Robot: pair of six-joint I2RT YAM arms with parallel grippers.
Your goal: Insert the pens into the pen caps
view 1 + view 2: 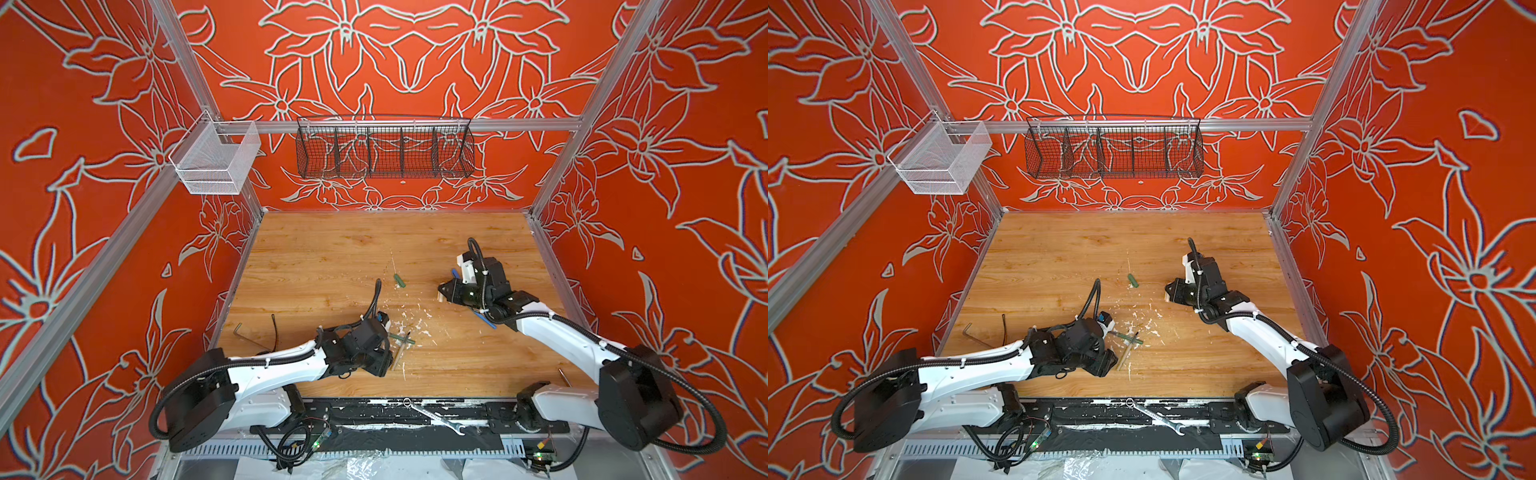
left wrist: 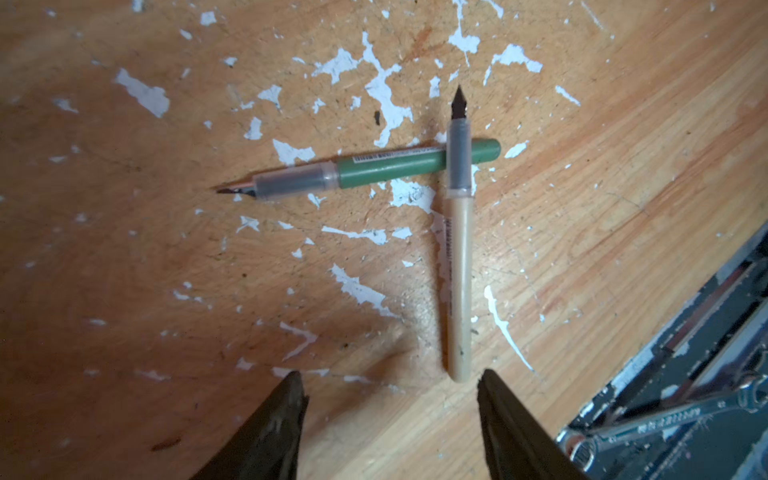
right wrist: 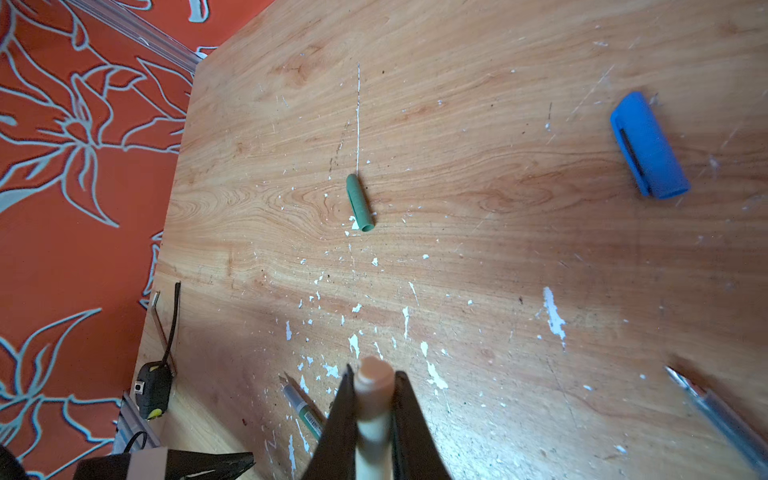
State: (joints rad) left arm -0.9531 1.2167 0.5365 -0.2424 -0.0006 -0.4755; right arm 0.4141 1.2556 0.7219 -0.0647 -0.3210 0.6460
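In the left wrist view the beige pen (image 2: 457, 270) lies on the wooden table, crossed over the green pen (image 2: 386, 166); both dark tips are bare. My left gripper (image 2: 392, 376) hangs open just off the beige pen's blunt end, holding nothing. In a top view it sits at the front left (image 1: 388, 361). My right gripper (image 3: 375, 372) is shut on the beige cap (image 3: 374, 399), raised at mid right (image 1: 441, 293). The green cap (image 3: 360, 203) lies alone mid-table (image 1: 399, 280). The blue cap (image 3: 648, 147) and blue pen (image 3: 719, 415) lie beneath the right arm.
A silver wrench (image 1: 436, 417) rests on the black front rail. A bent hex key (image 1: 241, 332) and a tape measure (image 3: 153, 395) lie near the left edge. A black wire basket (image 1: 384, 151) and a white mesh basket (image 1: 216, 160) hang high on the frame.
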